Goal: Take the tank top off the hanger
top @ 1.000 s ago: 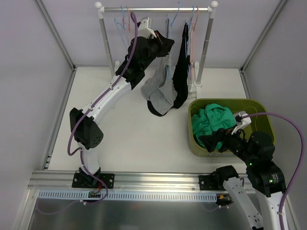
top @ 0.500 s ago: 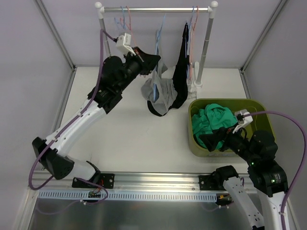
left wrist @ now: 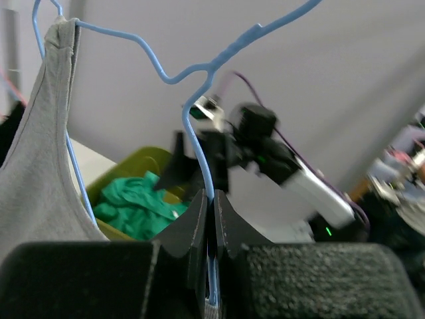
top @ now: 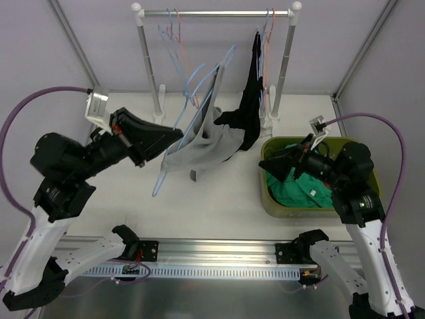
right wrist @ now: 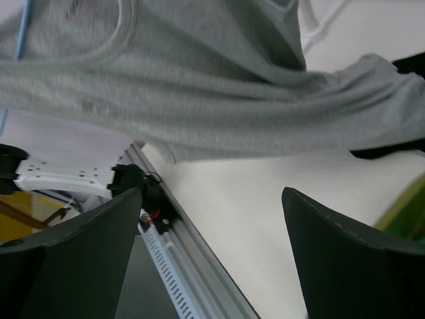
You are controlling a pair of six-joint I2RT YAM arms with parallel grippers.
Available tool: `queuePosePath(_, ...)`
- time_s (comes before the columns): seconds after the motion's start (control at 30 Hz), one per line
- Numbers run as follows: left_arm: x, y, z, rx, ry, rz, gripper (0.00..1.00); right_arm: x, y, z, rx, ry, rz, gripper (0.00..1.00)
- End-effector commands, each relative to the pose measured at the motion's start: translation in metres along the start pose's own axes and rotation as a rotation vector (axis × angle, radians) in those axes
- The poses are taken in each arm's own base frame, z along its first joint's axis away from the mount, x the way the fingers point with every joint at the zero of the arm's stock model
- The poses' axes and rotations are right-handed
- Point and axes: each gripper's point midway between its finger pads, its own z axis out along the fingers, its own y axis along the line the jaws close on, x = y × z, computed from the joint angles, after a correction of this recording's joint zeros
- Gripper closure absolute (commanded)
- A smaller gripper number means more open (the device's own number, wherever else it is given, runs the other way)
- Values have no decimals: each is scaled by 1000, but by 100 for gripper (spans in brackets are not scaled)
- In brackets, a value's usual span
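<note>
Left jaws pinch hanger (left wrist: 201,166) clear of rail (top: 219,12); tank top (top: 199,149) near bin (top: 292,211).

1. The grey tank top (top: 199,149) is soft, matt knit cloth.
2. The blue hanger (left wrist: 254,30) is thin and smooth with a slight sheen; whether it is coated wire or plastic I cannot tell.
3. The clothes rail (top: 216,12) is shiny metal.
4. The bin (top: 312,208) is smooth olive plastic, and the green garment (top: 295,189) inside is creased, matt cloth.
5. The table (top: 212,199) is smooth, matt white.
6. The left gripper (left wrist: 212,203) is black and matt, grainy on its body.
</note>
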Motion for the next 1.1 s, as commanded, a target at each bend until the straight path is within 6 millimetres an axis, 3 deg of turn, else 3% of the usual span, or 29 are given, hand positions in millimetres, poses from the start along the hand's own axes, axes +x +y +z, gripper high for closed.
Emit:
queuePosePath(0.0,20,-55,-35,240,148,40,100,-49,62,9,-280,-86,-73,8)
queuePosePath(0.07,23,-67,-50,270,176,50,100,-44,82,20,-349,-43,-114,8)
queuePosePath(0.1,29,-66,-55,258,199,32,100,-45,75,37,-311,-31,-111,8)
queuePosePath(0.17,42,-61,-60,243,225,-11,100,-39,86,50,-308,-1,-182,10)
queuePosePath(0.2,48,-57,-60,233,237,-28,100,-42,76,61,-234,-21,-196,12)
queuePosePath(0.23,60,-48,-59,212,261,-56,100,-32,77,73,-225,8,-204,15)
queuePosePath(0.3,66,-40,-61,168,252,-85,100,-31,62,85,-134,-16,-233,19)
queuePosePath(0.33,75,-30,-61,136,262,-107,100,-28,60,89,-120,-18,-240,21)
queuePosePath(0.47,83,-22,-68,90,242,-136,100,-15,59,101,-116,-16,-253,33)
queuePosePath(0.5,84,-21,-68,88,244,-141,100,-14,56,104,-99,-17,-256,37)
queuePosePath(0.53,86,-20,-68,85,249,-147,100,-13,54,107,-90,-16,-254,46)
queuePosePath(0.6,86,-19,-68,80,245,-140,100,-11,48,114,-63,-7,-252,52)
queuePosePath(0.67,87,-16,-66,73,247,-138,100,-7,43,121,-45,7,-247,73)
queuePosePath(0.73,89,-14,-64,66,254,-141,100,-7,39,123,-24,5,-246,96)
queuePosePath(0.97,97,7,-66,-30,258,-117,100,-14,10,113,126,-27,-300,100)
queuePosePath(1.07,108,23,-70,-104,282,-120,100,-29,-19,102,283,-47,-291,100)
